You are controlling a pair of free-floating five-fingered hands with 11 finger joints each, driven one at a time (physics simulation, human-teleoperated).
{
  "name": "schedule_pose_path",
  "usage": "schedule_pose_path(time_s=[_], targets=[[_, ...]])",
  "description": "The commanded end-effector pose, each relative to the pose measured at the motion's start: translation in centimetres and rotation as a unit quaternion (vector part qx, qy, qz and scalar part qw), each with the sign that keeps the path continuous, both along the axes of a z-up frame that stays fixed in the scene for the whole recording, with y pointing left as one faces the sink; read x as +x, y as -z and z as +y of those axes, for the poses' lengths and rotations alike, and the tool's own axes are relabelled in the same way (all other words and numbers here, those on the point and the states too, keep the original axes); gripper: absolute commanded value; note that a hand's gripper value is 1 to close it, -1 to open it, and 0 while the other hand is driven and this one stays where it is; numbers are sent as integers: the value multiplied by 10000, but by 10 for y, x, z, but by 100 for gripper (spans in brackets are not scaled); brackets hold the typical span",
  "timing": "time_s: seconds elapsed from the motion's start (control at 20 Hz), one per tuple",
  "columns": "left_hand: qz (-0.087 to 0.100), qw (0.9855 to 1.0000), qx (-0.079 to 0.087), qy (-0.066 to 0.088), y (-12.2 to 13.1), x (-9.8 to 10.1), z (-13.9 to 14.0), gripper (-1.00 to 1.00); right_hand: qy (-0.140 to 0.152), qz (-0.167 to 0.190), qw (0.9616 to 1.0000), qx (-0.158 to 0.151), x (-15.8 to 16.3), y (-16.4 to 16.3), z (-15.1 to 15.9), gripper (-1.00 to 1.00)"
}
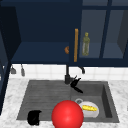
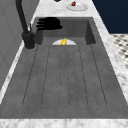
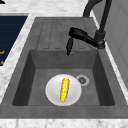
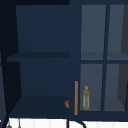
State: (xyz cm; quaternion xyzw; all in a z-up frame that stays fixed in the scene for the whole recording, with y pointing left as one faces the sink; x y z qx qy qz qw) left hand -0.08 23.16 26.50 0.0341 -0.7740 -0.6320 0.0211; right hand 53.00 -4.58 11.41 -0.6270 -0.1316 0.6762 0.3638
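Note:
My right hand [image 1: 76,85] hovers open beside the black faucet [image 1: 67,75], over the back of the basin. In the left side view that hand [image 2: 48,23] has its fingers stretched toward the faucet [image 2: 25,27]; in the right side view it [image 3: 81,37] lies flat with the thumb hanging down. Below it, a white plate [image 3: 51,96] on the basin floor carries a yellow corn cob [image 3: 64,89], also seen in the front view [image 1: 89,108]. My left hand [image 1: 34,117] floats at the sink's front left edge, a dark shape. A big red ball [image 1: 67,115] sits front and centre.
The grey sink [image 1: 27,100] has a ribbed drainboard on the left and a drain [image 3: 82,80] beside the plate. Above, a dark blue wall cabinet [image 4: 42,75] stands open, with an orange handle [image 4: 76,97], a greenish bottle [image 4: 86,98] and a small orange thing [image 4: 66,103]. A second plate [image 2: 76,7] rests on the counter.

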Motion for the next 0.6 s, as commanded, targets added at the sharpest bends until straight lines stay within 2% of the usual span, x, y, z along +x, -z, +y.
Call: schedule_pose_path(time_s=[0.0, 0.25, 0.55], targets=[[0, 10000, 0, 0, 0, 0, 0, 0, -383, -47, 9980, 509, 3, 0, 0, -100], [0, 10000, 0, 0, 0, 0, 0, 0, -547, -84, 9957, 749, 5, 0, -2, -100], [0, 10000, 0, 0, 0, 0, 0, 0, -830, -176, 9900, 1131, 9, 3, -3, -100]])
